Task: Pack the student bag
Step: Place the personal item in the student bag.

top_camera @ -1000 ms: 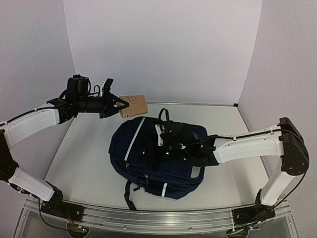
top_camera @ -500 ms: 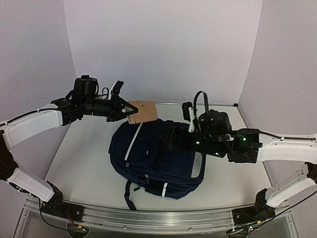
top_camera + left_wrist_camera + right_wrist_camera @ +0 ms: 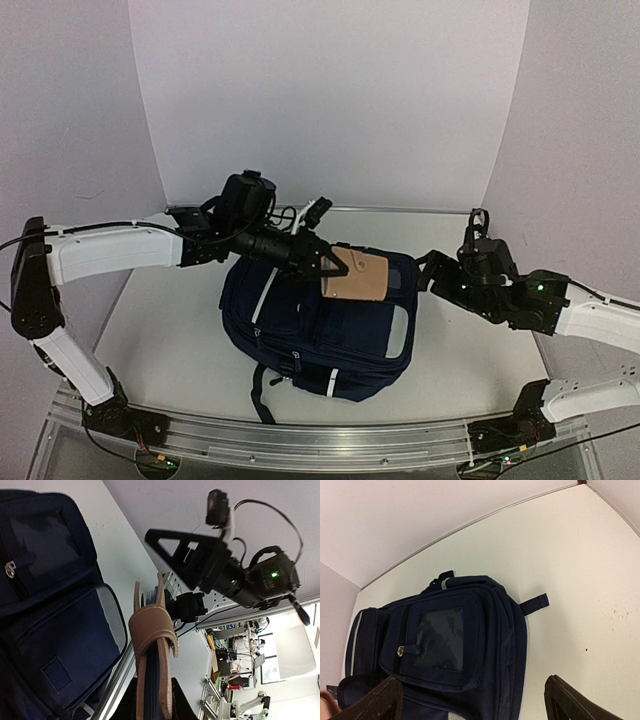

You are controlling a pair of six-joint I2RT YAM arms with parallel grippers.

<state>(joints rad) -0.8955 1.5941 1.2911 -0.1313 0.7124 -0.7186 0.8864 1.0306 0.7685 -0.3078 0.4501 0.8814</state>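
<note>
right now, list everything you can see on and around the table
student bag: one, navy blue with pale stripes, lying flat mid-table
tan leather case: one, tan, held in the air above the bag
table: one, white, under the bag
metal rail: one, silver, along the near edge
left gripper: one, black, shut on the case's edge
right gripper: one, black, open and empty, just right of the bag
</note>
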